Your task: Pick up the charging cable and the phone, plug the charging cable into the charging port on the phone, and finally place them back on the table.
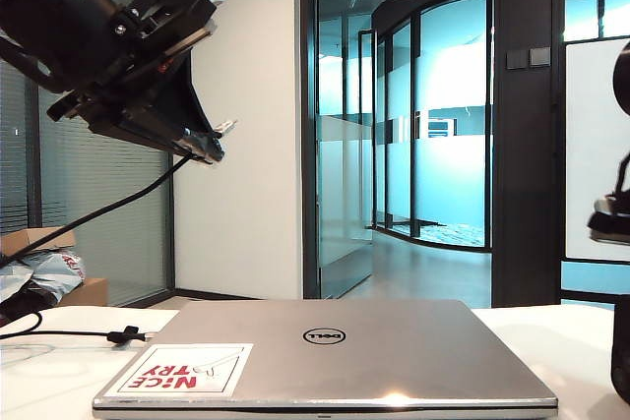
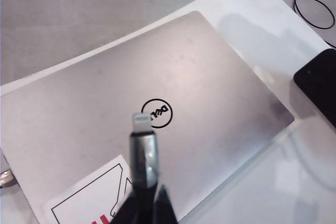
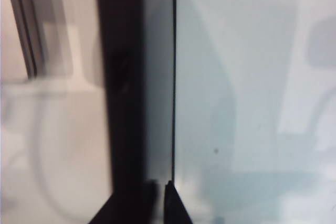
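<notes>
My left gripper (image 1: 202,143) hangs high above the table (image 1: 59,371) at the left, shut on the charging cable's grey plug (image 2: 144,153). Its silvery tip (image 1: 224,127) points right. The black cord (image 1: 108,209) droops down to the left onto the table, where its small black tie (image 1: 126,334) lies. The phone (image 2: 321,83) is a black slab standing on edge on the white table beside the laptop. In the right wrist view the phone (image 3: 131,77) stretches away from my right gripper (image 3: 161,187). Its jaws stand a little apart at the phone's near end. That view is blurred, and contact cannot be made out.
A closed silver Dell laptop (image 1: 325,356) with a red-lettered sticker (image 1: 182,371) fills the table's middle, directly under the held plug. A loop of black cord (image 2: 313,14) lies past the table's far corner. My right arm (image 1: 610,223) shows at the right edge. Boxes (image 1: 39,268) sit behind the table, left.
</notes>
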